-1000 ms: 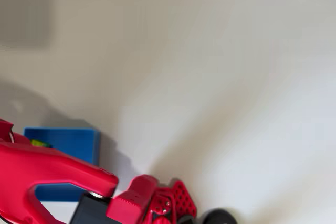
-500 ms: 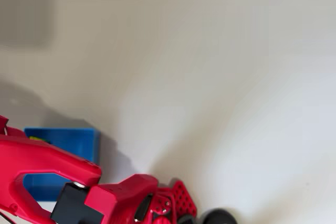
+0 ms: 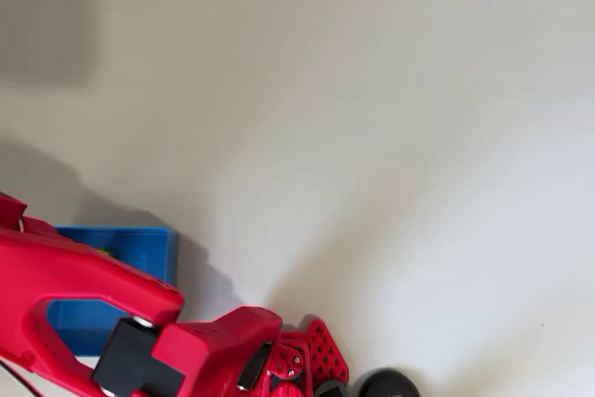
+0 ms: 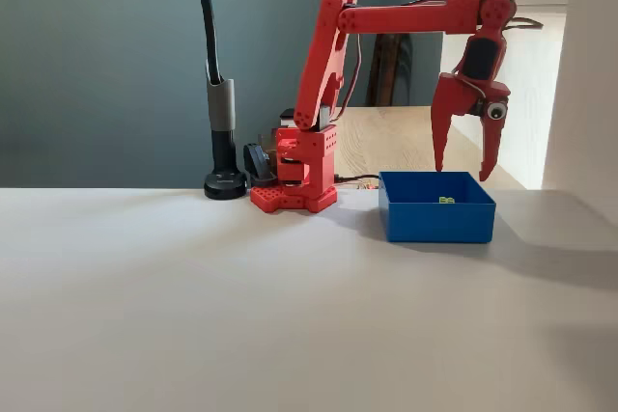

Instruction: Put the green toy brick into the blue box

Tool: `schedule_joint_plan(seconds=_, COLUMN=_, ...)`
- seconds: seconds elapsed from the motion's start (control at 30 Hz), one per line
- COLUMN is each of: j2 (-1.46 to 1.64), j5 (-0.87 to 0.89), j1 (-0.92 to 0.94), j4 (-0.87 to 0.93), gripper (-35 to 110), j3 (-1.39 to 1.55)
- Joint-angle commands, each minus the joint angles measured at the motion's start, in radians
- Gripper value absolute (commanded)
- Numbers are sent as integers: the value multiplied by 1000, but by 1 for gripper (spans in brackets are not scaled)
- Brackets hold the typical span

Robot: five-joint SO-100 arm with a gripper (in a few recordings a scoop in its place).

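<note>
Fixed view: brick (image 4: 446, 201) inside box (image 4: 436, 220); gripper (image 4: 462, 174) above box, spread, empty. Brick likely light, rigid, slick; pinch its sides.

Soft daylight enters the fixed view from two o'clock, brightening the counter (image 4: 241, 315) there. The overhead view is hazy and slightly soft, with a dim grey smudge at ten o'clock and shadows at eight o'clock.
</note>
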Motion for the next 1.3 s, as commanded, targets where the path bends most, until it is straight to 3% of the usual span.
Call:
schedule_joint_plan(seconds=0.0, j2=44, j5=-3, j1=-23, j4=48, gripper=22, j3=-12)
schedule_joint_plan(seconds=0.17, j2=46, j5=52, j1=-31, j4=43, gripper=0, j3=-72)
schedule_joint_plan(seconds=0.57, j2=187, j5=138, j1=58, j4=-9, gripper=0, j3=-179)
schedule_joint_plan(seconds=1.27, j2=704, j5=43, j1=761, j4=-451, gripper=0, j3=472)
